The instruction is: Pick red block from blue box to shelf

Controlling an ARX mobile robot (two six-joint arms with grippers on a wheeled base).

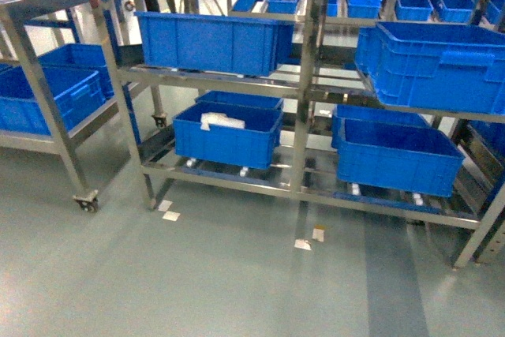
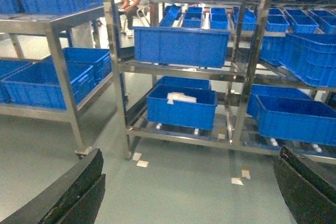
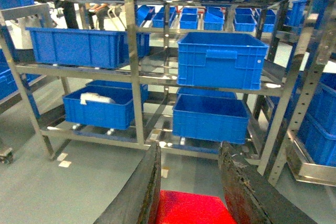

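Steel shelf [image 1: 304,84] ahead; red block [image 3: 191,208] half-hidden btwn right fingers [image 3: 239,182].

A warehouse storeroom: steel racks [image 1: 308,76] loaded with blue crates [image 1: 213,41] on a grey-green floor [image 1: 197,274].

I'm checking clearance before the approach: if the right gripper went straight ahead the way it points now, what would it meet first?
Probably the lower blue crate on the shelf, though depth is unclear.
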